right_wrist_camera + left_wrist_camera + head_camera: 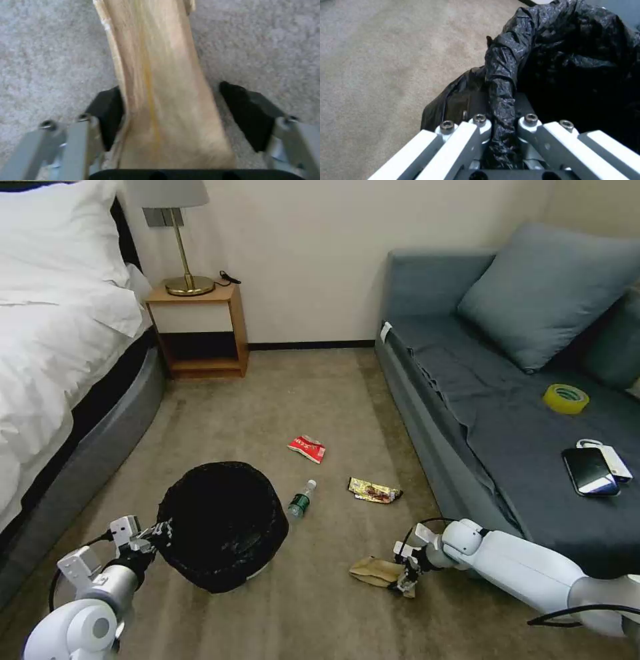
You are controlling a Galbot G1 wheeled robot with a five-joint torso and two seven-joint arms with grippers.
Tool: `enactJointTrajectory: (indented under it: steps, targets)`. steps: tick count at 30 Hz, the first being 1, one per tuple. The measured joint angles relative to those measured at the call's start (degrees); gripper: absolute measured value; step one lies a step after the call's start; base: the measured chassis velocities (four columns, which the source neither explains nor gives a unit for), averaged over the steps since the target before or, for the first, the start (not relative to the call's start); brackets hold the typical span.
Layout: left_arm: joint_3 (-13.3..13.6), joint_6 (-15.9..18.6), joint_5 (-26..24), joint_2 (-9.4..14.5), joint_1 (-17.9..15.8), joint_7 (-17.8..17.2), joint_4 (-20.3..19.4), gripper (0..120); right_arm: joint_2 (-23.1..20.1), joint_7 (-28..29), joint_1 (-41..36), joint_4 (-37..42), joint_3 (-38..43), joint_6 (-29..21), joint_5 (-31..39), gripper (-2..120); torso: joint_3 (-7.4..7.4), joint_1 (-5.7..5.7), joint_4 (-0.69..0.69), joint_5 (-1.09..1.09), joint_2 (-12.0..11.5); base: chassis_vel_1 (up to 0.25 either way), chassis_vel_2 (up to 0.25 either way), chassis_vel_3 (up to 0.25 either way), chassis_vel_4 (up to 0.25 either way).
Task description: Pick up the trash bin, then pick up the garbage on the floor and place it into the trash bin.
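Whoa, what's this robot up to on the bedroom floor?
It is tidying litter. Its left gripper is shut on the rim of the trash bin. Its right gripper is down by the sofa, fingers open either side of the brown paper bag. A bottle, a gold wrapper and a red packet lie on the carpet.
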Motion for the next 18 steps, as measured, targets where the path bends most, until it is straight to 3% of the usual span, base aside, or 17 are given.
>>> enactJointTrajectory:
  steps: [1, 5, 6, 9, 11, 18]
  targets:
    - [0.16, 0.0, 0.0, -0.01, -0.05, 0.0, -0.09, 4, 0.0, 0.2, -0.21, -0.11, 0.39, 0.07, -0.02, 60, 0.0, 0.0, 0.0, 0.0, 0.0, 0.0, 0.0, 0.0, 0.0]
    - [0.23, 0.0, 0.01, 0.01, -0.06, 0.0, -0.2, 4, -0.05, 0.44, -0.48, -0.01, 0.82, 0.17, -0.02, 50, 0.0, 0.0, 0.02, 0.05, 0.0, 0.0, 0.0, 0.0, 0.0]
    - [0.24, 0.0, 0.0, 0.1, -0.07, 0.0, -0.25, 4, -0.16, 0.79, -0.72, 0.27, 1.23, 0.18, -0.03, 42, 0.0, 0.0, 0.03, 0.05, 0.0, 0.0, 0.0, 0.0, 0.0]
    - [0.28, 0.01, 0.01, 0.17, -0.07, 0.0, -0.39, 4, -0.29, 1.11, -1.05, 0.96, 1.67, 0.18, 0.05, 35, 0.01, 0.0, 0.04, 0.09, 0.0, 0.0, 0.0, 0.0, 0.0]
    - [0.46, 0.05, 0.0, 0.19, -0.07, -0.05, -0.54, 4, -0.87, 1.63, -1.18, 2.55, 2.39, -0.03, 0.57, 23, 0.02, 0.01, 0.05, 0.16, -0.02, 0.0, 0.0, 0.0, 0.0]
    - [1.31, 0.3, 0.07, 0.29, -0.11, -0.36, -0.93, 4, -2.93, 4.24, -2.93, 6.85, 7.88, -0.59, 1.2, 0, 0.02, 0.0, 0.03, 0.09, -0.02, 0.0, 0.0, 0.0, 0.0]
